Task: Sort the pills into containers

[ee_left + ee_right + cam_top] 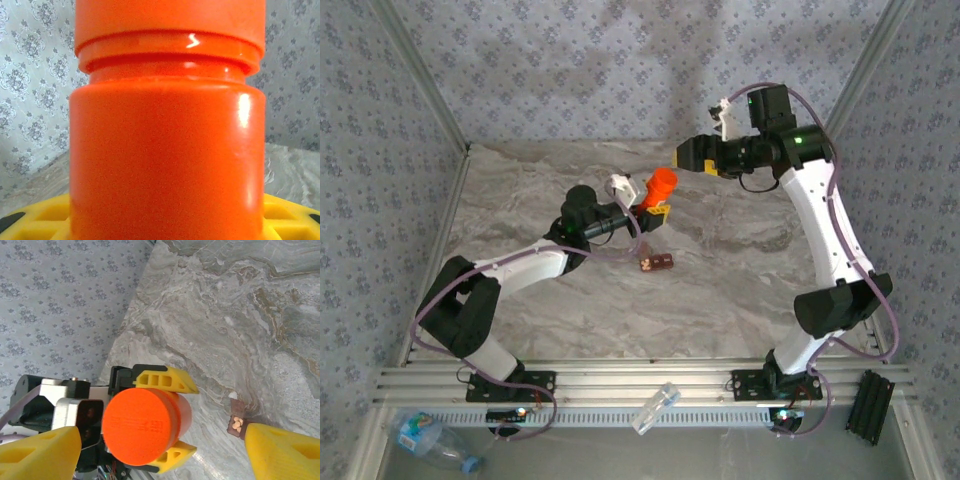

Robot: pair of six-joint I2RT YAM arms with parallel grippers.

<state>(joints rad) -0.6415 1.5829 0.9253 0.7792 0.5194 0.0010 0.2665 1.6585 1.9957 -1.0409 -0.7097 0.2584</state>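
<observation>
A small orange-red pill bottle (663,183) with its cap on is held upright above the marble table (750,260) by my left gripper (656,204), whose yellow fingers (167,381) clamp its body from both sides. In the left wrist view the bottle (165,140) is very close. My right gripper (682,156) hovers just above and right of the cap (141,426), open, its yellow fingertips (42,455) spread wide on either side. A small brown tray (656,263) with pale pills (238,422) lies on the table nearby.
A clear water bottle with a blue label (430,438) lies in front of the rail at the bottom left. A small clear item (655,408) rests on the rail, and a black part (872,405) sits at the bottom right. Patterned walls enclose the table.
</observation>
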